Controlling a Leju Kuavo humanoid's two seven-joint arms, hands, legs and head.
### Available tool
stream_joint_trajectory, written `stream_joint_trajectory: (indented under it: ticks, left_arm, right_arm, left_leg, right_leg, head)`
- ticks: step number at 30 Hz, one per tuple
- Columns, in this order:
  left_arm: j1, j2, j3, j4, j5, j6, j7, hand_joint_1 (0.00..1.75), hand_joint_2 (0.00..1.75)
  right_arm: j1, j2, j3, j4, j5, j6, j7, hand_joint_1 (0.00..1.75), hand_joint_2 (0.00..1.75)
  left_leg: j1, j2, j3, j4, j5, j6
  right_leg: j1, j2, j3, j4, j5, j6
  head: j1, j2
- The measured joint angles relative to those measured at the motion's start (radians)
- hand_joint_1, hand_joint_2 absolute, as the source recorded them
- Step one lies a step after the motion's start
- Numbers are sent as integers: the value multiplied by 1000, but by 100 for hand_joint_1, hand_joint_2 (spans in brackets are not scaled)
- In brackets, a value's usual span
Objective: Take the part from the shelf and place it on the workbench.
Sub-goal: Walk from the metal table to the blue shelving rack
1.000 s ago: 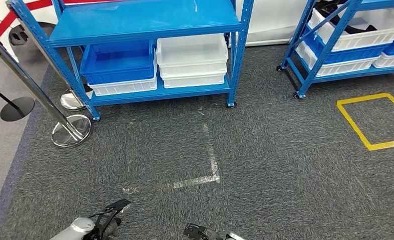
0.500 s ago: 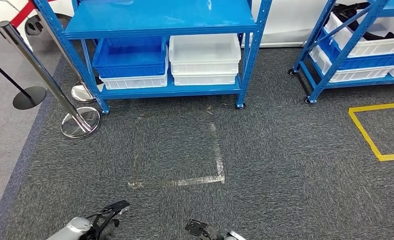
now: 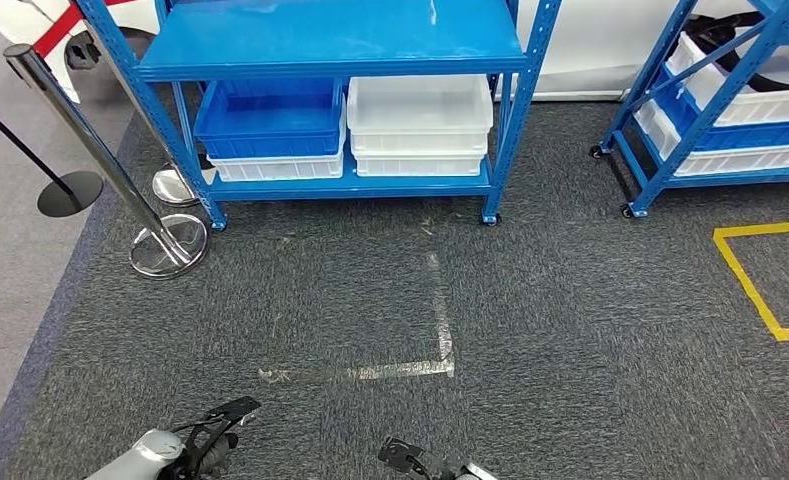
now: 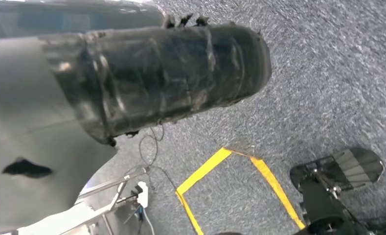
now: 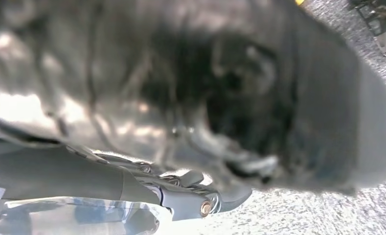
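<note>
A: We stand on grey carpet (image 3: 570, 330), facing the near shelf (image 3: 335, 45), well apart from it. No part is in either hand as far as we can see, so the pick and the carry to the workbench are both left, by our reckoning.

B: Hands?

A: Left hand (image 3: 215, 430) and right hand (image 3: 410, 460) hang low at the frame's foot. We can't tell whether the fingers are apart or together; both wrist views are taken up by dark, blurred shapes.

B: And the part?

A: Dark items lie in a white bin on the far shelf (image 3: 710, 110) at right. Possibly the parts; too small to say.

B: Counts?

A: Two blue shelves. On the near one's bottom tier, one blue bin (image 3: 270, 120) atop a white one, beside a stack of white bins (image 3: 420, 125), number unclear. Two chrome posts (image 3: 110, 170), one black-based stand (image 3: 70, 192). One yellow tape square (image 3: 760, 290), partly cut off.
</note>
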Motion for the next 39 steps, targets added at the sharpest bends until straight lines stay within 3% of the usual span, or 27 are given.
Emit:
stream_joint_trajectory:
  ticks: [2,3,5,6,7,8,10,11,12,16,18,20,22,23,24,26,28,30,32,34,36,37,38,39]
  left_arm:
    - [-4,-1,-1,0,-1,0,4,0,0]
    - [-7,-2,-1,0,-1,0,6,0,0]
    - [-10,-4,-2,0,0,1,10,0,0]
    - [-10,-5,-2,0,0,1,13,0,0]
    - [-9,-7,-3,0,1,3,15,0,0]
    - [-9,-8,-3,0,2,4,16,0,0]
    - [-10,-11,-4,0,5,7,18,0,0]
    - [-11,-12,-4,0,6,8,18,0,0]
    - [-12,-13,-4,0,7,7,19,0,0]
    - [-17,-13,-5,0,9,4,21,0,0]
    - [-19,-13,-5,0,10,2,21,0,0]
    - [-21,-13,-5,0,9,1,21,0,0]
    - [-20,-14,-5,0,9,-2,21,0,0]
    - [-19,-14,-6,0,9,-4,21,0,0]
    - [-19,-15,-6,0,9,-7,22,0,0]
    - [-20,-17,-7,0,8,-14,24,0,0]
    - [-23,-18,-7,1,7,-22,27,0,0]
    - [-24,-18,-8,1,6,-28,30,0,0]
    - [-23,-18,-8,1,7,-31,31,0,0]
    - [-26,-19,-8,1,7,-32,32,0,0]
    - [-28,-19,-8,1,7,-32,33,0,0]
    - [-26,-19,-8,1,10,-31,33,0,0]
    - [-23,-19,-8,1,15,-28,30,0,0]
    - [-19,-18,-8,1,24,-24,24,0,0]
  right_arm:
    - [-4,2,3,0,0,0,3,0,0]
    - [-6,3,3,0,0,2,4,0,0]
    - [-8,4,4,0,0,6,7,0,0]
    - [-7,4,4,1,0,8,8,0,0]
    - [-6,4,4,1,0,9,8,0,0]
    - [-5,4,5,2,0,10,9,0,0]
    - [-5,4,5,2,-1,15,11,0,0]
    - [-6,4,5,2,-1,20,13,0,0]
    - [-7,4,5,3,-1,26,16,0,0]
    - [-8,6,5,3,0,35,26,0,0]
    - [-11,7,6,3,0,35,26,0,0]
    - [-11,8,6,3,0,35,27,0,0]
    - [-6,7,6,3,0,35,28,0,0]
    - [-4,7,6,3,0,36,28,0,0]
    - [-3,7,6,3,0,38,28,0,0]
    - [-2,7,6,4,1,47,28,0,0]
    - [-1,7,6,5,3,59,29,0,0]
    - [-1,8,7,6,6,66,30,0,0]
    - [-4,9,10,6,8,69,31,0,0]
    - [-8,11,14,6,10,71,31,0,0]
    - [-9,11,19,6,14,75,31,0,0]
    - [-8,11,23,7,19,80,31,0,0]
    - [-7,11,28,7,27,84,29,0,0]
    - [-8,12,34,8,36,87,27,0,0]
  left_leg:
    - [2,5,-13,39,-19,-9]
    - [2,7,-41,91,-38,-12]
    - [3,9,-127,229,-73,-16]
    - [3,10,-164,276,-73,-18]
    - [3,10,-184,286,-54,-18]
    - [3,11,-184,256,-16,-16]
    - [2,14,-146,128,75,-8]
    - [-2,16,-121,70,98,-2]
    - [-6,18,-102,33,101,4]
    - [-11,14,-64,-4,68,31]
    - [-8,11,-41,-9,56,44]
    - [-9,6,-22,-9,40,51]
    - [-8,-4,1,-8,22,51]
    - [-8,-11,14,-8,13,50]
    - [-7,-19,28,-7,3,47]
    - [-5,-36,46,-3,-19,38]
    - [-3,-52,49,2,-34,25]
    - [-1,-61,50,2,-39,15]
    - [0,-40,35,33,-39,8]
    - [1,-8,-26,136,-61,-2]
    - [1,3,-105,249,-103,-10]
    - [2,4,-131,272,-107,-13]
    - [2,6,-139,262,-91,-14]
    - [2,10,-130,218,-54,-14]
  right_leg:
    - [-3,-1,17,-10,-5,-13]
    - [-4,-1,27,-13,-9,-18]
    - [-1,-2,42,-15,-22,-25]
    - [0,-2,50,-15,-30,-26]
    - [1,-2,60,-15,-38,-26]
    - [2,-1,71,-15,-46,-25]
    - [3,-1,96,-16,-66,-21]
    - [4,-1,104,-17,-75,-16]
    - [5,-1,108,-20,-81,-11]
    - [4,-3,110,9,-83,8]
    - [2,-2,59,98,-92,16]
    - [1,-2,-25,216,-130,24]
    - [0,-2,-90,265,-156,28]
    - [-2,-1,-100,244,-143,29]
    - [-3,1,-95,192,-107,29]
    - [-5,25,-71,65,-2,26]
    - [-4,42,-59,7,53,17]
    - [-1,30,-51,3,50,2]
    - [-2,18,-36,-9,49,-11]
    - [-3,7,-20,-18,43,-20]
    - [-2,-9,-8,-20,32,-26]
    - [-1,-16,-2,-19,26,-27]
    - [-1,-23,5,-17,19,-27]
    - [-1,-30,13,-16,13,-27]
  head:
    - [-5,0]
    - [-7,0]
    - [-10,0]
    - [-10,0]
    - [-10,0]
    - [-10,0]
    - [-9,0]
    - [-8,0]
    - [-6,0]
    - [-6,0]
    - [-5,0]
    - [-3,0]
    - [-3,0]
    - [-3,0]
    - [-3,0]
    - [-3,0]
    - [-3,0]
    - [-3,0]
    - [-6,0]
    - [-11,0]
    - [-14,0]
    - [-14,0]
    - [-14,0]
    - [-14,0]
